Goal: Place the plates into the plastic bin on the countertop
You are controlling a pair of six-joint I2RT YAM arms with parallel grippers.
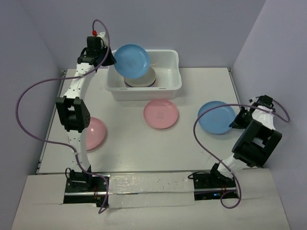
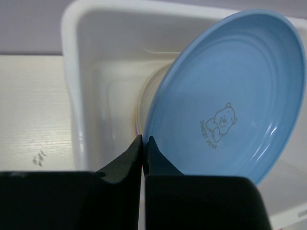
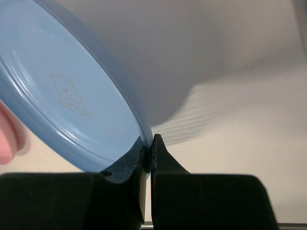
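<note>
This looks like a robot lab. A left robot arm (image 1: 76,112) and a right robot arm (image 1: 254,141) are bolted side by side at the near edge of a plain white table (image 1: 201,153). Bare lilac-grey walls (image 1: 192,24) box the table in. Long purple cables (image 1: 18,110) loop off the arms.

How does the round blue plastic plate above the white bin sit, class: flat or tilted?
Tilted: the left jaws pinch its rim, holding the round blue plastic plate angled over the white plastic bin.
</note>
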